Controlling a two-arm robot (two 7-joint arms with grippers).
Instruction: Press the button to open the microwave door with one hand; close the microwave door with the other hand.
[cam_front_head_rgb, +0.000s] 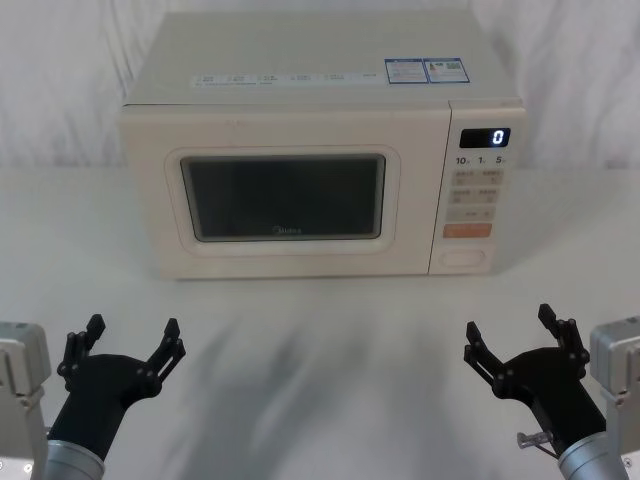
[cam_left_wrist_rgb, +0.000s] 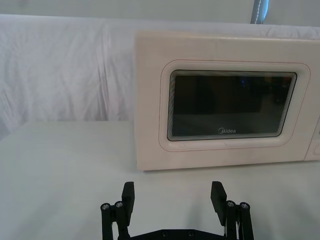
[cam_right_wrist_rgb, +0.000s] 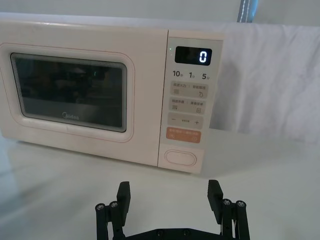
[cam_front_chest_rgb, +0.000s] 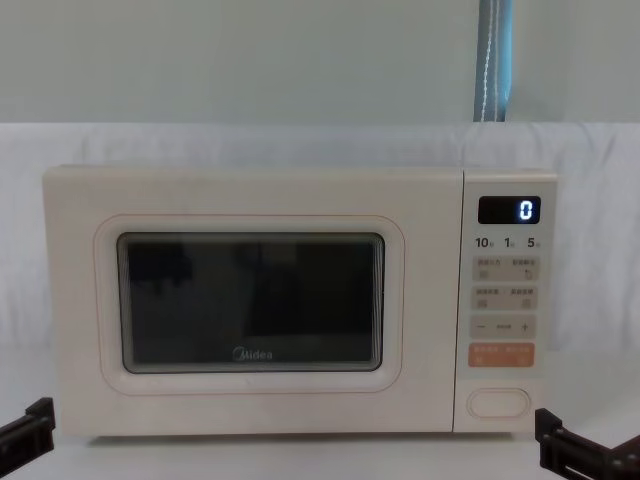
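The cream microwave (cam_front_head_rgb: 300, 120) stands at the back of the white table, its display reading "0". Its door (cam_front_head_rgb: 285, 195) (cam_front_chest_rgb: 250, 300) (cam_left_wrist_rgb: 230, 105) (cam_right_wrist_rgb: 70, 95) sits flush with the front, dark window facing me. The wide cream button (cam_front_head_rgb: 463, 256) (cam_right_wrist_rgb: 180, 157) (cam_front_chest_rgb: 498, 402) lies at the foot of the control panel, under the orange key. My left gripper (cam_front_head_rgb: 128, 342) (cam_left_wrist_rgb: 172, 196) hovers open near the table's front left, well short of the door. My right gripper (cam_front_head_rgb: 512, 333) (cam_right_wrist_rgb: 169, 194) is open at the front right, facing the panel from a distance.
A white cloth covers the table (cam_front_head_rgb: 320, 340) and hangs as a backdrop behind the oven. Between the grippers and the microwave's front lies bare tabletop. A blue-grey strap (cam_front_chest_rgb: 493, 60) hangs behind the oven at the right.
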